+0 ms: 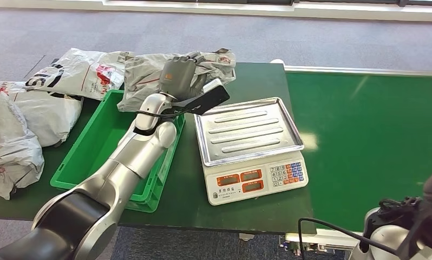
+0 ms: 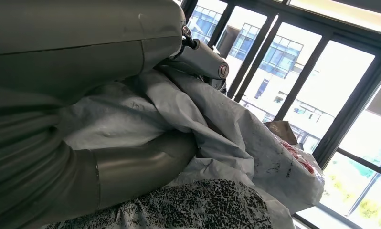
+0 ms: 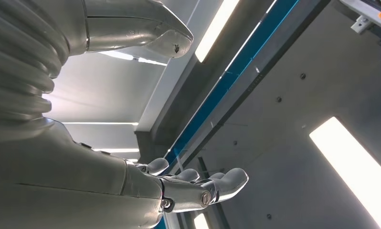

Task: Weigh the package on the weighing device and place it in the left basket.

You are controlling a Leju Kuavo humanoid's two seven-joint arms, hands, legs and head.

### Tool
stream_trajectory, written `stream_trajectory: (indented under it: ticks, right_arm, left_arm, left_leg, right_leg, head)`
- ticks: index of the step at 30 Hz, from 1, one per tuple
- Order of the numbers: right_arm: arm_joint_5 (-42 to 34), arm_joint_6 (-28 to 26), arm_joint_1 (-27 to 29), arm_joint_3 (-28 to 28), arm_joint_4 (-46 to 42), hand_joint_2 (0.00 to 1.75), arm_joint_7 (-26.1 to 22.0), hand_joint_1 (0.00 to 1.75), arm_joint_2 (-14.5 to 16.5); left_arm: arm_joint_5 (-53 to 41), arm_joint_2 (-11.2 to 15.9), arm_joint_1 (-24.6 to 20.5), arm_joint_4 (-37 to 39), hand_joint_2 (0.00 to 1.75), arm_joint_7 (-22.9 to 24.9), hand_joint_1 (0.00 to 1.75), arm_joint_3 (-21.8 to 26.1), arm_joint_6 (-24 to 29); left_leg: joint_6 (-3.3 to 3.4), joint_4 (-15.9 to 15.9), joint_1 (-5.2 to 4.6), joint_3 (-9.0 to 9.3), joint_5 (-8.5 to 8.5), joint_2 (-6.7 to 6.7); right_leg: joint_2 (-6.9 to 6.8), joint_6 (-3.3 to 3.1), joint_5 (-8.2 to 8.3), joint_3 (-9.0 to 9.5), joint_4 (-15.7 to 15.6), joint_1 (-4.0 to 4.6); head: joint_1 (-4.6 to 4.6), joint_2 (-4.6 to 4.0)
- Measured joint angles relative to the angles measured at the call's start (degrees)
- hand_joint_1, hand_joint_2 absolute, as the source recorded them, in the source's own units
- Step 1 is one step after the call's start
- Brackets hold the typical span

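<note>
Table: dark green top (image 1: 246, 81) with a scale (image 1: 250, 146) on it, its steel tray bare.
Basket: green basket (image 1: 97, 149) just left of the scale.
Package: grey bag (image 1: 149, 78), crumpled, held up behind the scale, over the basket's far end; its long axis runs across, left to right.
Left hand: left hand (image 1: 180, 76) grips the bag, fingers closed into its folds.
Right hand: right hand (image 3: 179, 188) holds nothing, fingers apart and pointing up at the ceiling.
Spare bags: more grey bags (image 1: 35, 108) piled well left of the scale.

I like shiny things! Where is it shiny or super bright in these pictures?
Head view: glare on the green belt beside the scale's metal tray. Left wrist view: windows washed out white behind the package. Right wrist view: ceiling lights glow above the right hand.
</note>
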Motion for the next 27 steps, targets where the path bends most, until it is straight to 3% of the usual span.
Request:
stream_trajectory:
  ticks: [11,13,18,20,27]
  right_arm:
    - [0.1,0.0,0.0,0.1,0.1,1.75,0.2,0.0,0.0]
    - [0.4,0.0,-0.1,0.2,0.2,1.75,0.4,0.0,0.0]
    - [1.6,0.0,-0.1,0.5,0.2,1.75,1.4,0.0,0.0]
    - [1.9,0.0,-0.1,0.8,0.2,1.75,1.8,0.0,0.0]
    - [2.2,0.0,-0.2,1.1,0.2,1.75,2.2,0.0,0.0]
  left_arm:
    - [-1.2,0.6,0.4,-0.8,1.75,0.9,1.75,0.8,-0.2]
    - [-5.3,0.7,0.5,-1.0,1.75,4.3,1.75,1.1,-0.3]
    - [-23.9,3.0,-0.1,0.7,1.75,22.3,1.75,1.2,-4.5]
    - [-26.9,4.3,-0.5,2.8,1.75,26.9,1.75,1.2,-5.7]
    - [-27.5,7.3,-1.0,7.8,1.75,29.3,1.75,1.4,-5.9]
  left_leg:
    - [0.0,0.0,-0.01,-0.01,0.0,0.0]
    - [0.0,0.0,0.0,0.0,0.0,0.0]
    - [-0.01,0.0,0.01,0.02,0.0,0.08]
    - [-0.03,0.0,0.02,0.02,0.02,0.11]
    - [-0.09,0.0,0.06,-0.03,0.07,-0.03]
  right_leg:
    - [-0.03,0.0,0.0,-0.01,0.0,0.0]
    - [-0.03,0.0,0.0,-0.01,0.0,0.01]
    - [0.03,-0.01,0.01,-0.02,0.0,0.03]
    - [0.06,-0.02,0.01,-0.05,0.0,0.04]
    - [0.01,-0.03,0.01,-0.06,0.0,0.05]
  head:
    - [-0.01,0.0]
    - [-0.01,0.0]
    - [-0.01,0.0]
    - [-0.01,0.0]
    - [-0.01,0.0]
